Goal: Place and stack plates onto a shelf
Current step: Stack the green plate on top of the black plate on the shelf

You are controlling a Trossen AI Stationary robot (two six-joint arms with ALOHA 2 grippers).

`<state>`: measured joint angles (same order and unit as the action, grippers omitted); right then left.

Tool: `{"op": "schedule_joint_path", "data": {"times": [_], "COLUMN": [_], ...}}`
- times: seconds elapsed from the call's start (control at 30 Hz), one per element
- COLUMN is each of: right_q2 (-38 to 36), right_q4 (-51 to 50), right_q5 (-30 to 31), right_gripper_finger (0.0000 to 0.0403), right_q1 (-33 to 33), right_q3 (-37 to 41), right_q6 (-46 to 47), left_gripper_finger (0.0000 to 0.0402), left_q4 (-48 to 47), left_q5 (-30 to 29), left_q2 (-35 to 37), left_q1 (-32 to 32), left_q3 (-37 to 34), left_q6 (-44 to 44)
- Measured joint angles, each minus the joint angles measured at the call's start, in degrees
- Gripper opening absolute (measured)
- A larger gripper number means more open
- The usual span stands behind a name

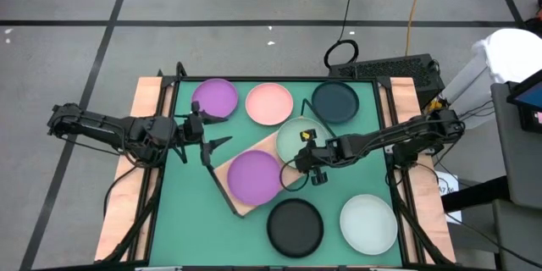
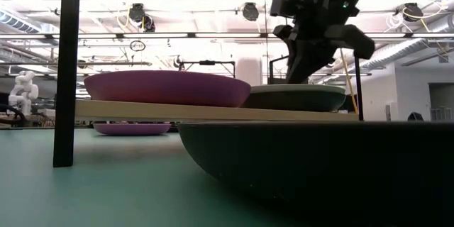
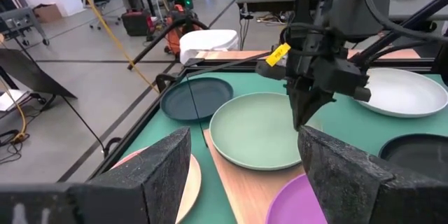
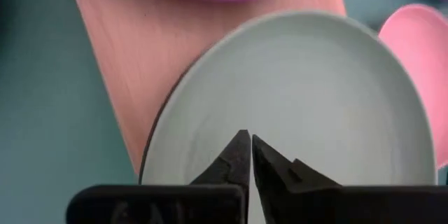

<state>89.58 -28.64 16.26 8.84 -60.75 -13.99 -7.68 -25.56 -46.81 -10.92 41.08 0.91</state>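
Closest lay the black plate [image 2: 312,163]; behind, the right gripper [image 4: 250,155], pinched empty, hovered over the mint plate [image 4: 294,98], apparently just set on the shelf [image 4: 133,63].

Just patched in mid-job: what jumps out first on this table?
The wooden shelf lies at an angle mid-table, carrying a purple plate and a pale mint plate side by side. The right tool hangs shut just over the mint plate's rim, holding nothing. The left tool waits open beside the shelf, with five more plates ringed around it.
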Motion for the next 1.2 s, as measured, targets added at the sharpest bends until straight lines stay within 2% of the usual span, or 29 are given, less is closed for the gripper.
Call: {"op": "schedule_joint_path", "data": {"times": [0.33, 0.47, 0.7, 1.2], "right_q2": [5.1, 4.9, 4.2, 4.2], "right_q4": [5.0, 5.6, 8.5, 12.1], "right_q5": [0.1, -0.5, -6.0, -8.9], "right_gripper_finger": [0.0001, 0.0, 0.0, 0.0], "right_q1": [-0.2, -0.2, -0.2, -0.2], "right_q3": [0.0, 0.0, 0.0, 0.0], "right_q6": [-2.6, -2.9, -3.4, -4.7], "left_gripper_finger": [0.0269, 0.0269, 0.0269, 0.0269], "left_q4": [-0.3, -0.7, -0.8, -1.2], "left_q5": [0.0, 0.0, 0.0, 0.1], "left_q2": [0.0, 0.0, 0.0, 0.0], "left_q1": [-0.2, -0.4, -0.4, -0.4], "left_q3": [0.0, 0.0, 0.0, 0.0], "left_q6": [-0.2, -0.2, -0.1, -0.1]}}
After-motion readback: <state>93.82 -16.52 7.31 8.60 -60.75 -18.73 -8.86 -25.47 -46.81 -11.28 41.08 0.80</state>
